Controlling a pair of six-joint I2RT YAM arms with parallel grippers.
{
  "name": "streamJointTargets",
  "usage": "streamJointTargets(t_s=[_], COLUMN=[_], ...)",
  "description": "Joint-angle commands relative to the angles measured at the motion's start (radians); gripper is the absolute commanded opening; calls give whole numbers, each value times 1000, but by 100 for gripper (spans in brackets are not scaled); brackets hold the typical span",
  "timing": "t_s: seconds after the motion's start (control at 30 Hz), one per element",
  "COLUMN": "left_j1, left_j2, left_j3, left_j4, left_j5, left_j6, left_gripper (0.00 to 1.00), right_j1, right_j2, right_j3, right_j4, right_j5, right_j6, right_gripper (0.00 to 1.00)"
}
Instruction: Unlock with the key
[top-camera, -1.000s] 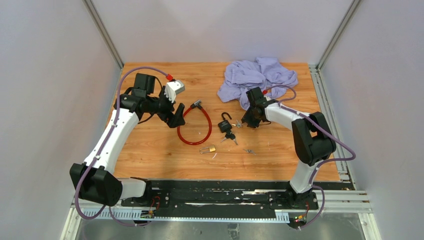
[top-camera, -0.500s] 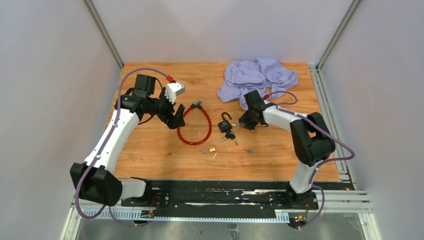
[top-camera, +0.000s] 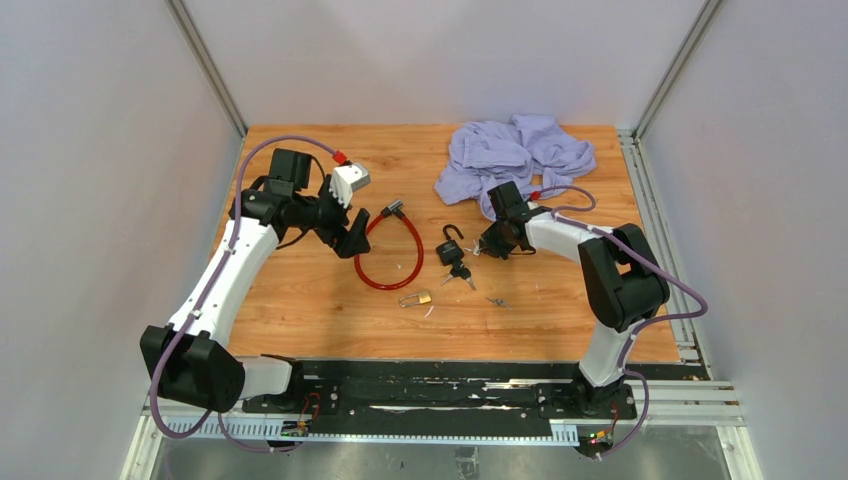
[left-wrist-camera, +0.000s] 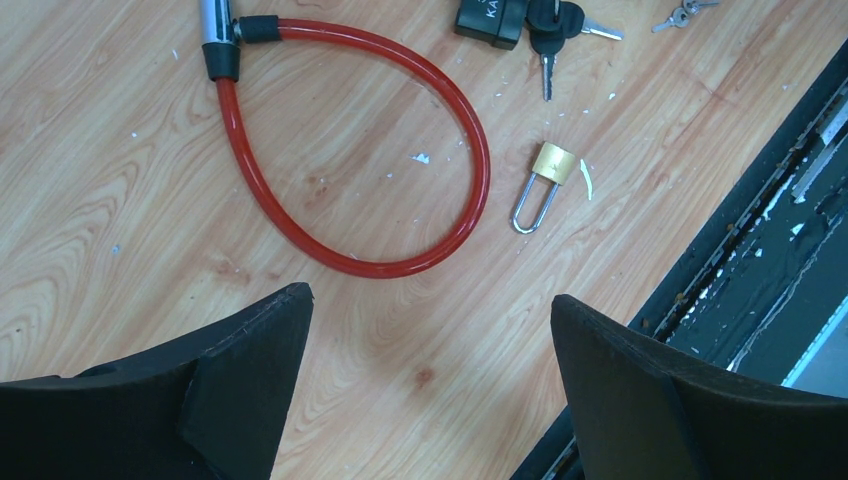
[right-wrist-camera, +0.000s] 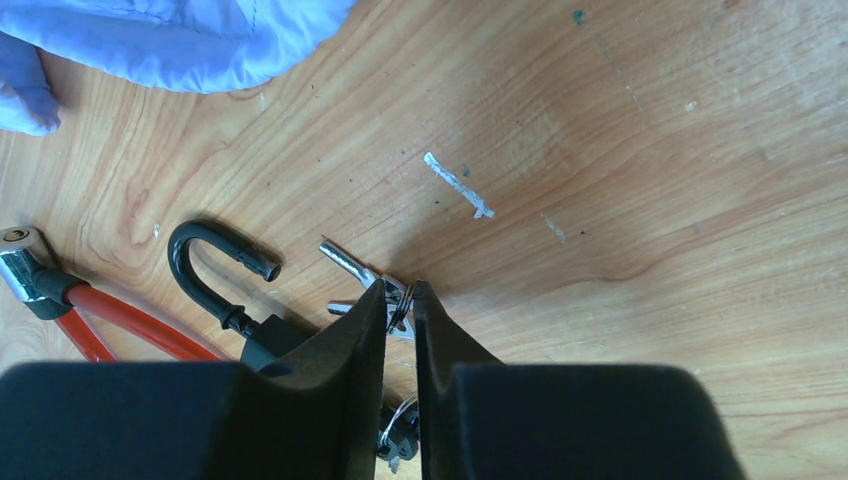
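Note:
A black padlock (top-camera: 452, 247) with its shackle swung open (right-wrist-camera: 205, 265) lies mid-table, black-headed keys (left-wrist-camera: 545, 20) beside it. My right gripper (top-camera: 483, 246) is low, just right of the padlock. In the right wrist view its jaws (right-wrist-camera: 400, 290) are shut on a small ring of silver keys (right-wrist-camera: 345, 260) at the tips, against the wood. My left gripper (top-camera: 355, 232) hangs open and empty (left-wrist-camera: 430, 300) above the near-left side of a red cable lock (left-wrist-camera: 440, 130).
A small brass padlock (top-camera: 418, 298) lies in front of the red cable (top-camera: 390, 255). A loose pair of small keys (top-camera: 498, 301) lies to its right. A crumpled lilac cloth (top-camera: 515, 150) sits at the back right. A black rail runs along the near table edge (left-wrist-camera: 790, 230).
My right gripper has shifted slightly left, closer to the black padlock. The left arm has barely moved.

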Motion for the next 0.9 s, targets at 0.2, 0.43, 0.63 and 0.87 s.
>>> streamJointTargets(t_s=[0.2,0.43,0.63,0.87], left_j1=[3,3,3,3], left_j2=[-25,-29,-30,-33], left_j3=[6,7,7,14], left_j4=[4,4,0,-18], left_j5=[7,8,5,29], left_j6=[9,9,12,15], left_gripper=[93,94,93,96], right_j1=[17,15,8,7], right_j2=[22,11,-25,-113], right_j3=[-16,0,0,-15], right_j4=[-17,-24,-26,-1], right_j5=[38,51,57,27], right_j6=[19,6,-24,-169], right_gripper=[9,1,1,1])
